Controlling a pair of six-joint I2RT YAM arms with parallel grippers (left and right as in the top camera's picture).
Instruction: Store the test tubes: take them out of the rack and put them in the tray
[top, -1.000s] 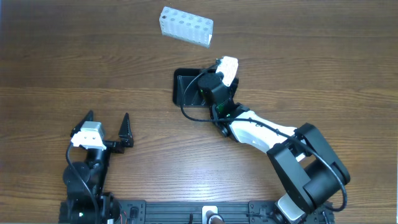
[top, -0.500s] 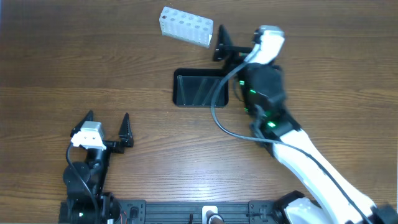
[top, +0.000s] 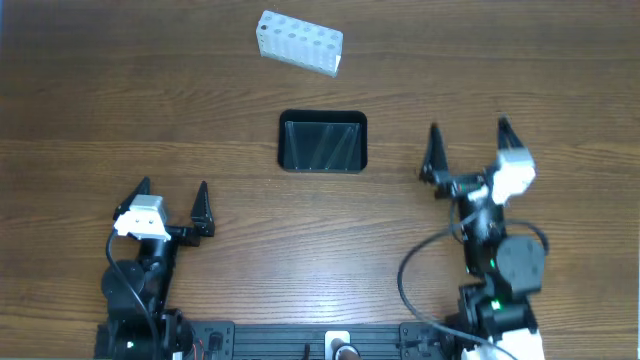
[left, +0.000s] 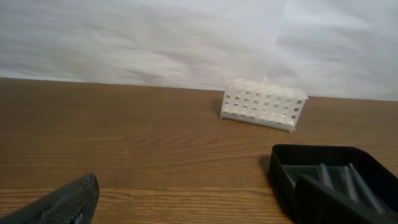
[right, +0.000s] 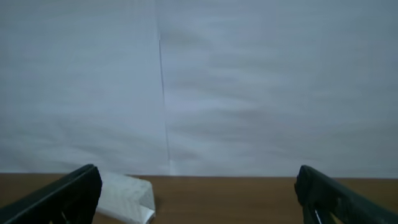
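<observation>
The white test tube rack (top: 299, 42) stands at the far middle of the table, its holes looking empty; it also appears as rack (left: 263, 104) and rack (right: 127, 197). The black tray (top: 322, 142) lies mid-table with clear test tubes (top: 320, 146) lying inside; from the left wrist, the tray (left: 292, 174) shows tubes (left: 348, 183) in it. My left gripper (top: 171, 196) sits open at the near left, holding nothing. My right gripper (top: 466, 146) is open and empty at the right, apart from the tray.
A white wall (right: 249, 81) rises behind the table's far edge. Bare wood tabletop (top: 120, 90) surrounds the rack and tray.
My right arm has pulled back from over the tray, swung past the rack's right end, and drawn back to the near right. The left arm stayed still.
</observation>
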